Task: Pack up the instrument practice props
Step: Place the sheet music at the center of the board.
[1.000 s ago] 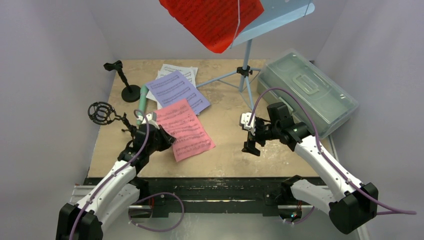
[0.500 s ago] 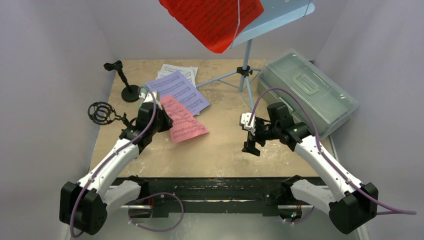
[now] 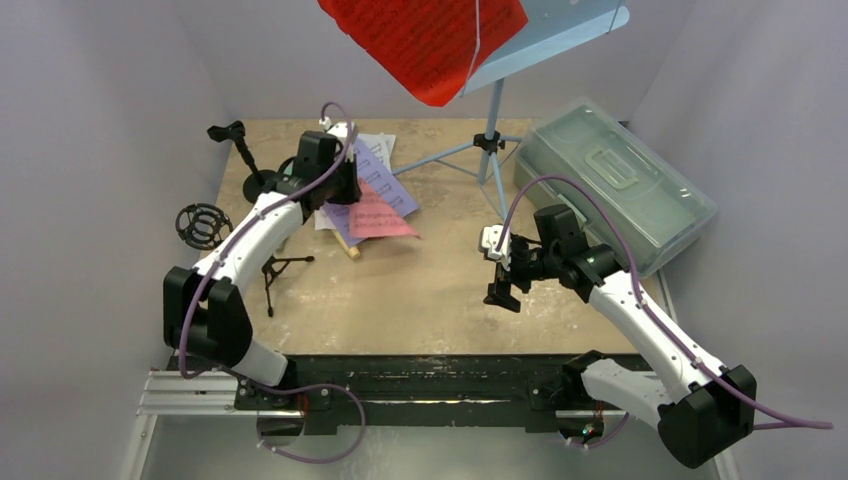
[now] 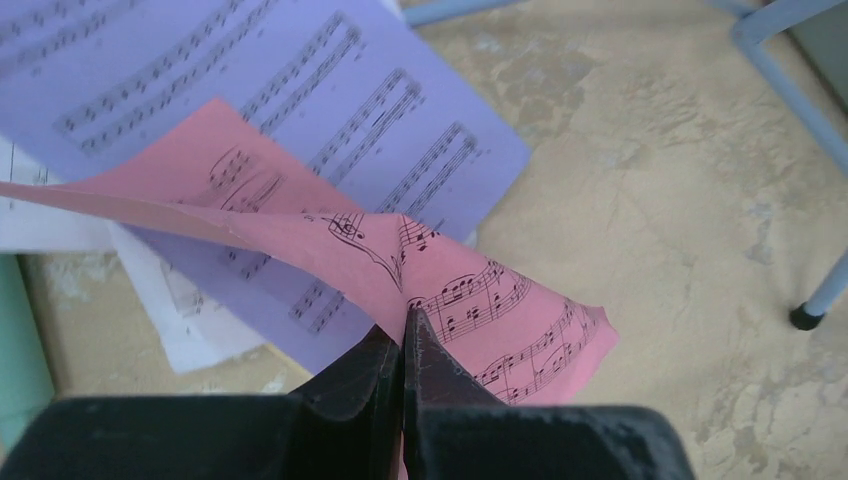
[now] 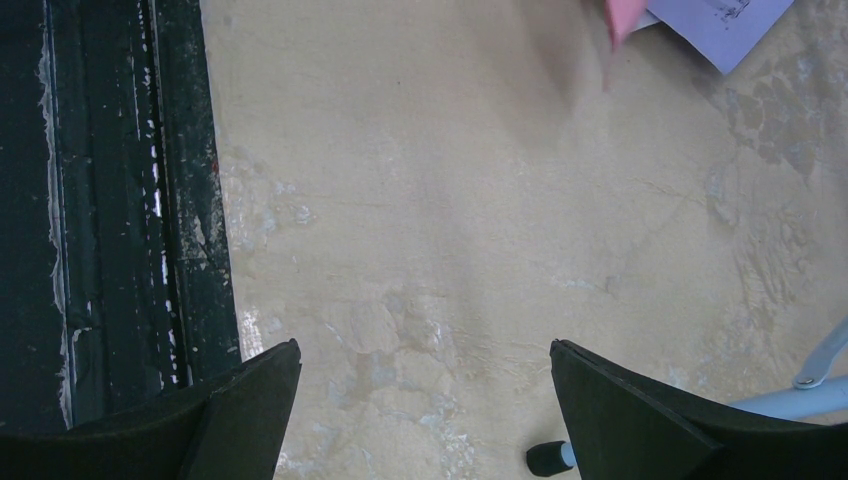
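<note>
My left gripper (image 3: pixel 349 204) (image 4: pixel 403 322) is shut on the pink music sheet (image 3: pixel 381 217) (image 4: pixel 470 290) and holds it folded over the lilac sheet (image 3: pixel 391 187) (image 4: pixel 330 110). White sheets (image 3: pixel 377 148) lie under the lilac one. A teal microphone (image 4: pixel 20 340) shows at the left edge of the left wrist view. A beige microphone end (image 3: pixel 348 247) pokes out below the sheets. The red sheet (image 3: pixel 430 40) rests on the light-blue music rack (image 3: pixel 548 30). The black tripod (image 3: pixel 272 270) with its cage mount (image 3: pixel 199 225) and the round-base pole (image 3: pixel 240 145) stand at the left. My right gripper (image 3: pixel 499 272) (image 5: pixel 425 390) is open and empty above bare table.
The translucent grey-green box (image 3: pixel 615 180), lid shut, stands at the right, close behind my right arm. A rack leg foot (image 5: pixel 545 458) rests near my right fingers. The table's black front edge (image 5: pixel 110 200) is at the left of the right wrist view.
My left arm has reached far back over the table, pulling the pink sheet up onto the lilac one. The tripod is now uncovered. The right arm has not moved.
</note>
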`<state>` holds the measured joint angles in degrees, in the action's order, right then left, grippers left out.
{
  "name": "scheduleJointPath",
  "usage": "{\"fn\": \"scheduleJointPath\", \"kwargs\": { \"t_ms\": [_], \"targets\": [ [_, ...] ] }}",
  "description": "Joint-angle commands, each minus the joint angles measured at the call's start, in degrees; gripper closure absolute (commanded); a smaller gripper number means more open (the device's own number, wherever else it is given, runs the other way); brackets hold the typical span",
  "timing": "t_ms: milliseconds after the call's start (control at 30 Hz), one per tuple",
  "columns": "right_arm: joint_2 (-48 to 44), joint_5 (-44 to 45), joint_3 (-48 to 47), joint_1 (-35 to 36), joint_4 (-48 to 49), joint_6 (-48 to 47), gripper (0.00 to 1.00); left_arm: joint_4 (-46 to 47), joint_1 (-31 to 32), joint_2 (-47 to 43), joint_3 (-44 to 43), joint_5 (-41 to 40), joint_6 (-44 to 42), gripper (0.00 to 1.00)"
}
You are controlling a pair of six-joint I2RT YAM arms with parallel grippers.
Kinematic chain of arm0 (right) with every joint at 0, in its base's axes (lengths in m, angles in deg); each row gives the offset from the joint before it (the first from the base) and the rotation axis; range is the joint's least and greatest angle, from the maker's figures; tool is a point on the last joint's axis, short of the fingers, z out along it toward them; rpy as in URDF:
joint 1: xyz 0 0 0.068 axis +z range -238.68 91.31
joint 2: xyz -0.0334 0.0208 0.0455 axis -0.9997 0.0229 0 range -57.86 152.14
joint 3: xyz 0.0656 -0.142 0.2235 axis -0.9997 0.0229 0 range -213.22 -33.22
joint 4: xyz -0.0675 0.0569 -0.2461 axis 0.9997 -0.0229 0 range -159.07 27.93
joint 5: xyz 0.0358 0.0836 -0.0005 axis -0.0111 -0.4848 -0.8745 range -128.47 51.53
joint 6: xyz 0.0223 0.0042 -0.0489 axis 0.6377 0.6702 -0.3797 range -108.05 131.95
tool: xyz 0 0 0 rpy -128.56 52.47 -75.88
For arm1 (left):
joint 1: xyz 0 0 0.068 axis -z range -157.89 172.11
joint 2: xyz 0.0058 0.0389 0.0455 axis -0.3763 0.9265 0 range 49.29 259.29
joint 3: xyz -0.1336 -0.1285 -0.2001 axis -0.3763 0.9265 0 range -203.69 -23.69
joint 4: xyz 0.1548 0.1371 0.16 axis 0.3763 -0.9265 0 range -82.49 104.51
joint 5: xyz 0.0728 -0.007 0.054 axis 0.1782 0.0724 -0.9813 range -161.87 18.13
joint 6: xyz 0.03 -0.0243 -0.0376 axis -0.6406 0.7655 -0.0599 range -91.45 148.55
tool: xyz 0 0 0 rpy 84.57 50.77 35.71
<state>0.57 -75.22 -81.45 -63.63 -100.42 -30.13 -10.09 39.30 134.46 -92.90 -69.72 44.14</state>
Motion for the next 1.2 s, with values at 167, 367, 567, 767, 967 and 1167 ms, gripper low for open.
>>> {"fn": "scheduleJointPath", "kwargs": {
  "t_ms": [167, 367, 567, 767, 967, 1167],
  "targets": [
    [-0.9, 0.2, 0.5, -0.3, 0.7, -0.2, 0.01, -1.0, -0.8, 4.8, -21.1, 13.0, -3.3, 1.00],
    [-1.0, 0.4, 0.7, -0.3, 0.7, -0.3, 0.01, 3.3, -2.1, -1.7, -12.9, 12.5, -5.1, 1.00],
    [-0.8, 0.0, 0.6, -0.3, 0.6, -0.4, 0.01, 8.8, -10.7, -5.1, 5.1, 14.6, -1.9, 1.00],
    [-0.6, 0.0, 0.6, -0.3, 0.6, -0.3, 0.01, 6.3, -15.1, 4.5, 6.1, 13.8, -0.1, 1.00],
    [-0.3, 0.1, 0.6, -0.3, 0.6, -0.2, 0.01, 5.2, -16.4, 9.7, 4.5, 11.0, -0.6, 1.00],
    [-0.2, 0.1, 0.6, -0.3, 0.6, -0.3, 0.01, 4.3, -16.7, 10.4, 4.7, 7.4, -1.3, 1.00]
  ]
}}
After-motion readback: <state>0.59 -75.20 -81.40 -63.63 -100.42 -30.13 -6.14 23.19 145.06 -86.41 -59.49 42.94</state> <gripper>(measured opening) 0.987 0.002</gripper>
